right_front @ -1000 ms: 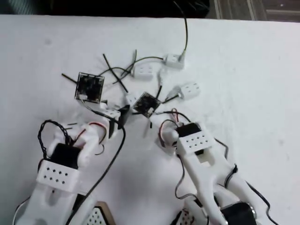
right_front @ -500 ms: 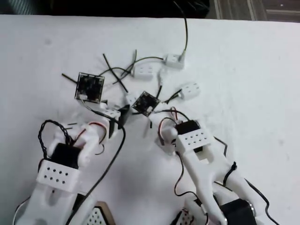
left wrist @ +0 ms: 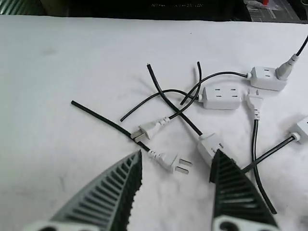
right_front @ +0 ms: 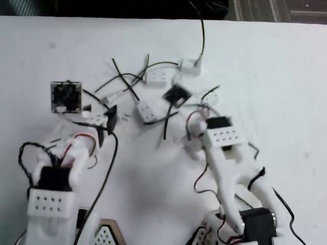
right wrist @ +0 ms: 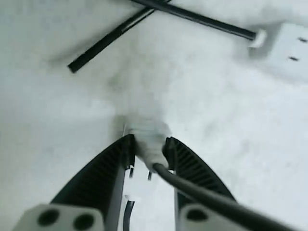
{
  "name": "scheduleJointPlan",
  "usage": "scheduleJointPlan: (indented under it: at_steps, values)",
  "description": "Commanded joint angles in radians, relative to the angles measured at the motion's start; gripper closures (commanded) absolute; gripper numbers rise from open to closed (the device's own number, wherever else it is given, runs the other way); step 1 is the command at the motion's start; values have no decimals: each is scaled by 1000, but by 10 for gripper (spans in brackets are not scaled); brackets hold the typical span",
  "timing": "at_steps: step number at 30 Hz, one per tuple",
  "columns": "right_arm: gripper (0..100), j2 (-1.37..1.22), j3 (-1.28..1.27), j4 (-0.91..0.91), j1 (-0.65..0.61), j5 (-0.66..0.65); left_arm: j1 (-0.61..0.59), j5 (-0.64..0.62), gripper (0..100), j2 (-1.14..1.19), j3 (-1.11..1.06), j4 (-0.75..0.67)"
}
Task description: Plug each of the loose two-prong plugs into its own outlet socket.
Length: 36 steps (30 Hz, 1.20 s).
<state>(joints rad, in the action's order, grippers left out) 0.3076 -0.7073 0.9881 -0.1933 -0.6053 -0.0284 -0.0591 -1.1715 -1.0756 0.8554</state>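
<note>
My left gripper [left wrist: 178, 156] is open, low over the table. A loose white two-prong plug [left wrist: 169, 161] lies between its fingertips, and a second loose plug [left wrist: 144, 131] lies just beyond. A white outlet block [left wrist: 221, 96] sits farther out, next to another outlet [left wrist: 263, 78] with a plug in it. A third outlet [left wrist: 208, 147] is partly hidden by one finger. My right gripper [right wrist: 148, 140] is shut on a white plug [right wrist: 150, 144] with a black cable, held close above the table. An outlet [right wrist: 288, 48] lies ahead of it.
Short black cable ends [right_front: 125, 81] cross each other among the outlets [right_front: 157, 76] at the table's middle. The left arm [right_front: 56, 173] and right arm [right_front: 220, 137] stand at the near edge. A black cord [right_front: 202, 30] runs off the far side.
The left arm has swung to the left. The right arm has moved farther out and to the right, toward the outlets, uncovering a white outlet block near the middle.
</note>
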Motion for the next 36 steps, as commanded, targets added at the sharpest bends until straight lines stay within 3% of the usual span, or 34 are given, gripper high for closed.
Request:
scheduleJointPlan:
  at_steps: [1,5,10,15,28,36]
  values:
    - [981,1,141,25,74,-5,-38,55,755,-82,20,68]
    - [981,-2,249,21,139,-9,-116,87,755,-122,14,143]
    - [981,-110,430,21,216,-3,-203,181,755,-127,-140,104]
    - [981,-315,672,25,274,-3,-223,203,755,-127,-296,29]
    - [977,-854,1303,35,308,0,-222,204,755,-127,-304,31]
    - [779,-960,1649,420,292,120,-222,204,755,-127,-304,31]
